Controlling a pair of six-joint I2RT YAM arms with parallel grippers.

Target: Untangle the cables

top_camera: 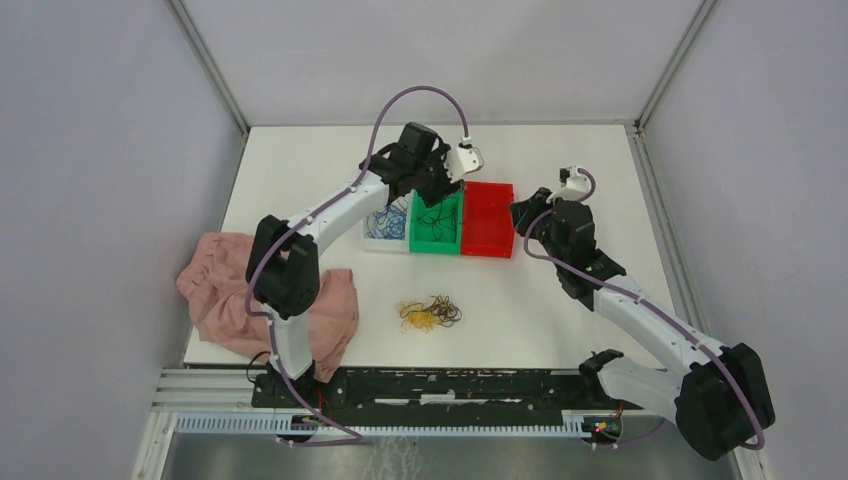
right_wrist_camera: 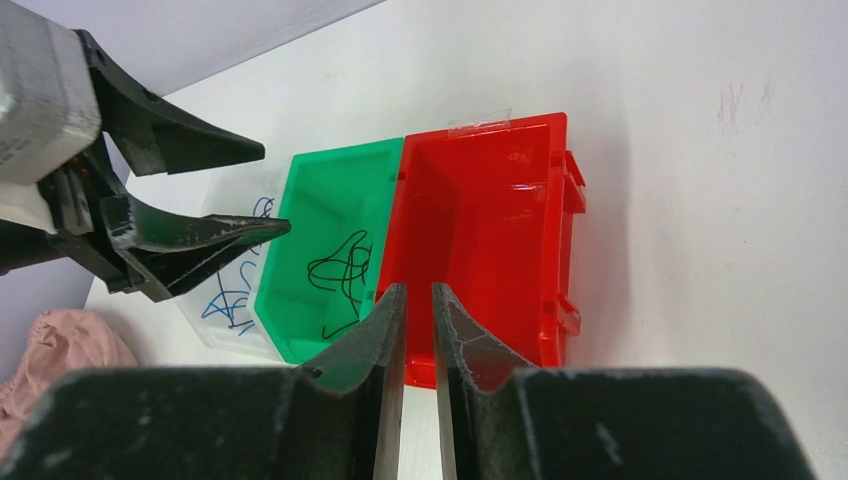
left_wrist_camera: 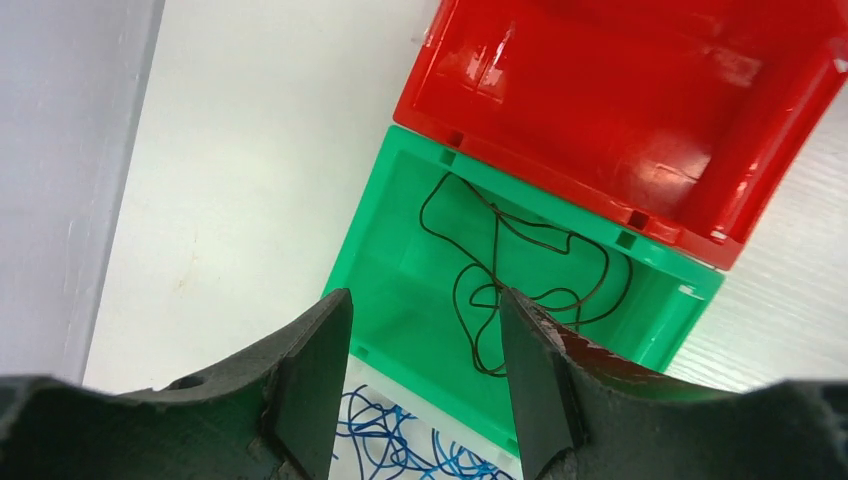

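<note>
The tangle (top_camera: pixel 430 315) (yellow-orange and dark strands looped together) lies on the table (top_camera: pixel 560 300) toward its near edge, between the two arms and well apart from the bins. Farther back, three bins stand in a row, touching side by side. A clear bin (top_camera: pixel 372 240) is on the left, a green bin (left_wrist_camera: pixel 390 230) in the middle and a red bin (left_wrist_camera: pixel 600 110) on the right.

Blue cables (left_wrist_camera: pixel 400 445) lie loose in the clear bin; one black cable (left_wrist_camera: pixel 520 280) (a thin, wandering loop) lies on the floor of the green bin; no cable shows in the red bin.

The left gripper (left_wrist_camera: pixel 425 300) hangs over the green bin, its fingers partly open with nothing between them; the black cable shows through the gap below.

The right gripper (right_wrist_camera: pixel 418 290) sits just beside the red bin's right end, pointing along the row. Its fingers are nearly together with only a narrow slit between them, and nothing is in the slit; whether it touches the bin I cannot tell.

A pink cloth (top_camera: pixel 220 290) lies crumpled at the table's left edge, partly behind the left arm.
</note>
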